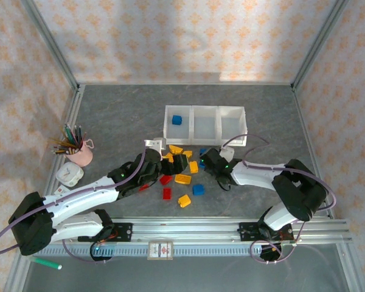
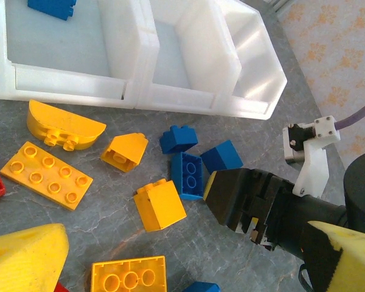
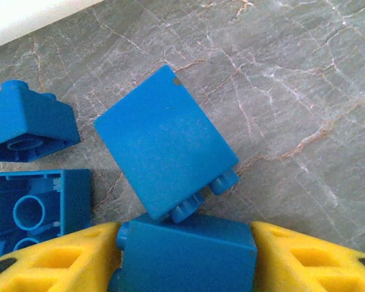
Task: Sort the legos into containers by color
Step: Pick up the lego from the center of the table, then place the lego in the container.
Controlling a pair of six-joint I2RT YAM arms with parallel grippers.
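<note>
My right gripper (image 3: pixel 185 258) is closing on a blue lego (image 3: pixel 185 252), its yellow fingers (image 3: pixel 55 261) on both sides. A second blue lego (image 3: pixel 167 155) leans on the first one, with two more blue legos (image 3: pixel 27 121) to the left. From above, the right gripper (image 1: pixel 210 159) is low over the pile, just in front of the containers (image 1: pixel 204 139). One blue lego (image 1: pixel 177 120) lies in the left bin. My left gripper (image 2: pixel 185 243) is open above yellow legos (image 2: pixel 159 205), and in its view the right gripper's black body (image 2: pixel 249 201) is beside the blue legos (image 2: pixel 188 175).
Red legos (image 1: pixel 165 179), yellow legos (image 1: pixel 182 179) and a blue lego (image 1: pixel 198 190) lie scattered between the arms. A pink cup of pencils (image 1: pixel 80 155) and a small white object (image 1: pixel 69 176) stand at the left. A green marker (image 1: pixel 45 263) lies by the front rail.
</note>
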